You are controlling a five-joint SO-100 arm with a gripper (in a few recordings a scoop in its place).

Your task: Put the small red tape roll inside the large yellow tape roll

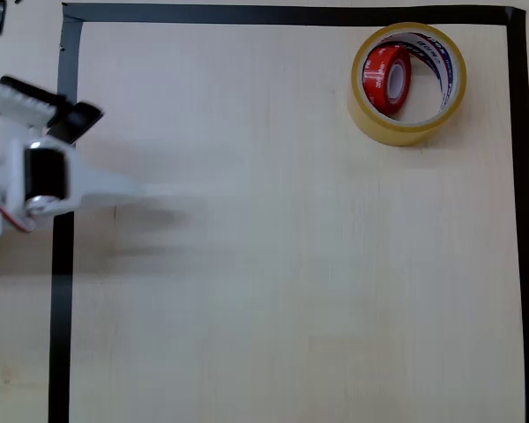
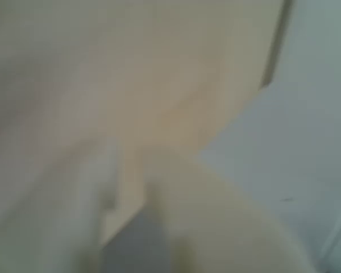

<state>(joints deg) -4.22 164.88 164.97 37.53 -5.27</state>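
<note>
Two rolls sat at two o'clock overhead: small red tape roll, light, rigid, glossy-slick, best pinched across its rim, lay on edge inside large yellow tape roll; gripper, well apart at nine o'clock, fully shut.

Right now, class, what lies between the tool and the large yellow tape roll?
Bare wooden table in the overhead view, from tool to large yellow tape roll.
</note>
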